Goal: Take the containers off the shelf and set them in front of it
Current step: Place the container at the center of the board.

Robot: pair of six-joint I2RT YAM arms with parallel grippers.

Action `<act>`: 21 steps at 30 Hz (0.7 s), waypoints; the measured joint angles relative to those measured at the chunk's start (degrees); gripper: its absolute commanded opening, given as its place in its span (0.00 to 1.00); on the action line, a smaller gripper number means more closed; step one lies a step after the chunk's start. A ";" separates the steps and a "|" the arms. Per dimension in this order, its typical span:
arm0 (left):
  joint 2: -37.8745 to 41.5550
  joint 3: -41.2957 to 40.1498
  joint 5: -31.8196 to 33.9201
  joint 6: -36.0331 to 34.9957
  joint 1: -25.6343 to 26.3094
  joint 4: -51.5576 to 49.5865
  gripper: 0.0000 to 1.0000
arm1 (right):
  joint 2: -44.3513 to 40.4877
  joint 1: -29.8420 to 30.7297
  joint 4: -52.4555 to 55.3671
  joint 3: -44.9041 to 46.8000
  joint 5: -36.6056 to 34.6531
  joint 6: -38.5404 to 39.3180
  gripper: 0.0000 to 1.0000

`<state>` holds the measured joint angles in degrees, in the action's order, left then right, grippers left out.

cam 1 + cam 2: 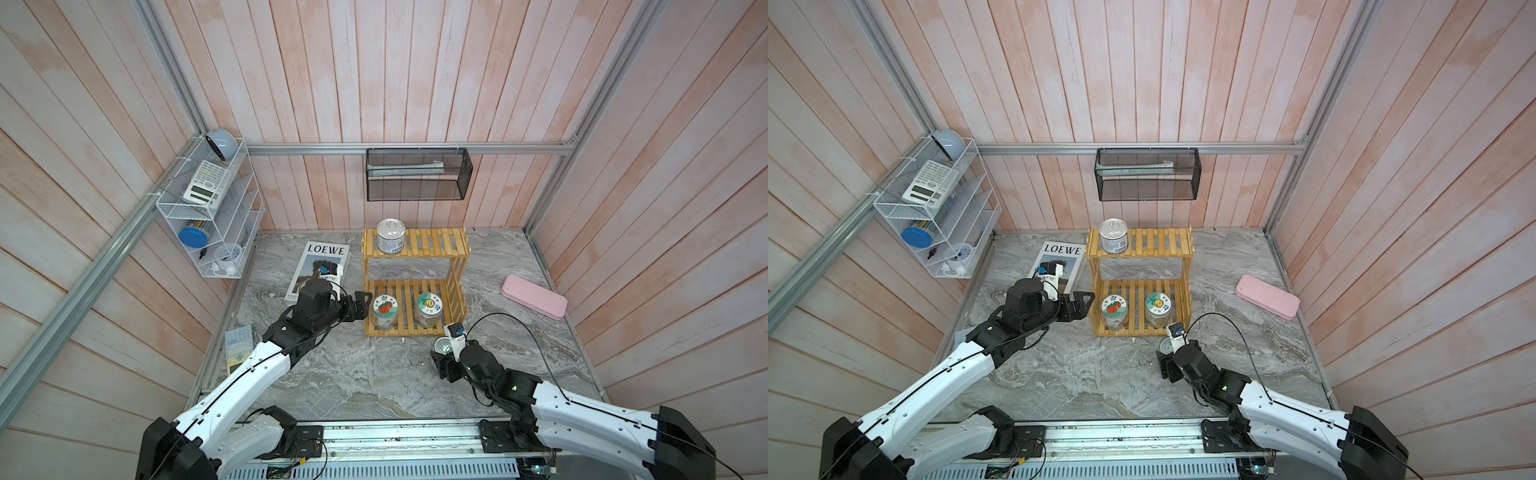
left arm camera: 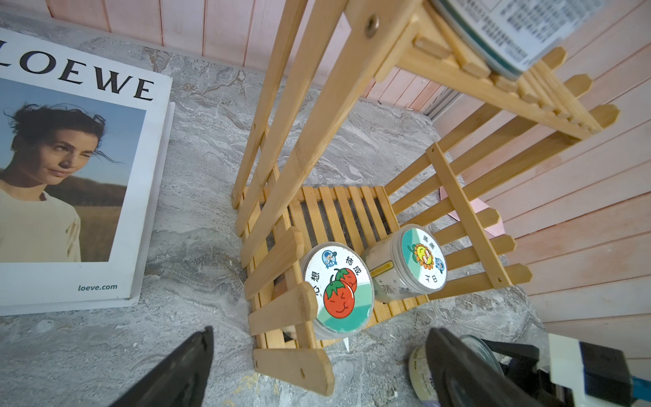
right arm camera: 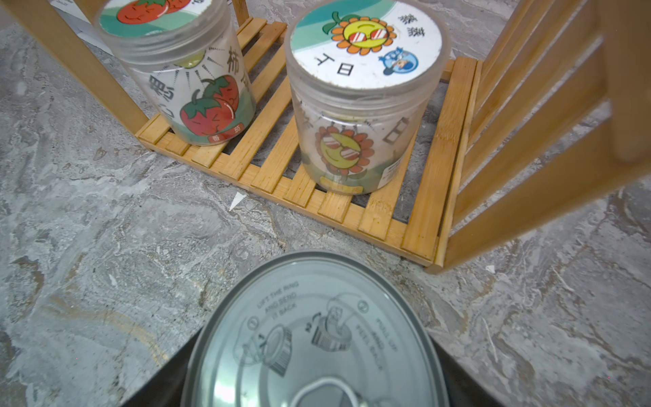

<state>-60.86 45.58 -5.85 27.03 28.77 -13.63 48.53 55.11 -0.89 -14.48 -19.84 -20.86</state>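
clock directions are read in the top views, with 12 o'clock toward the back wall.

1. status. the shelf (image 1: pixel 436 243) stands at the 12 o'clock side of the marble tabletop (image 1: pixel 353 374). three containers stand on it. the blue-white tin can (image 1: pixel 390 236) is at the 9 o'clock end of the upper tier. the tomato jar (image 1: pixel 385 311) and the sunflower jar (image 1: pixel 429 309) are side by side at the 6 o'clock edge of the lower tier. the purple tin can (image 3: pixel 317 338) is off the shelf, near the sunflower jar at its 6 o'clock.

2. grippers. the right gripper (image 1: pixel 441 360) has its jaws closed around the purple tin can, one on each side of the body. it cannot be told whether the can base touches the tabletop. the left gripper (image 1: pixel 365 306) is wide open and empty. it sits just outside the shelf's side slats at 9 o'clock, level with the tomato jar.

3. step in hand, as judged: set-down of one container of four in front of the shelf.

4. next move, as judged. seat the can flat and widen the jaws. then retract toward 6 o'clock so that no finger drags the can or strikes the sunflower jar. the side slats block the left gripper from the tomato jar. it calls for a path around the front post, entering from 6 o'clock, jaws spanning the jar body.
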 measured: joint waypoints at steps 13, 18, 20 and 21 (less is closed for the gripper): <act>-0.22 -0.07 -4.04 0.70 0.00 1.57 1.00 | 0.70 0.00 -2.36 1.49 -0.57 -0.68 0.91; -0.15 -0.07 -4.24 0.68 0.00 1.46 1.00 | 0.33 0.00 -2.32 1.49 -1.16 -1.36 0.98; 0.02 -0.07 -4.22 0.66 0.00 1.20 1.00 | 0.07 0.00 -2.08 1.49 -1.44 -1.66 0.98; 0.17 -0.07 -4.22 0.63 0.00 1.03 1.00 | -0.13 0.00 -1.97 1.49 -1.57 -1.68 0.98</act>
<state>-60.69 45.52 -10.07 27.66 28.77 -12.60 48.40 55.11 -2.85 -12.99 -21.41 -22.55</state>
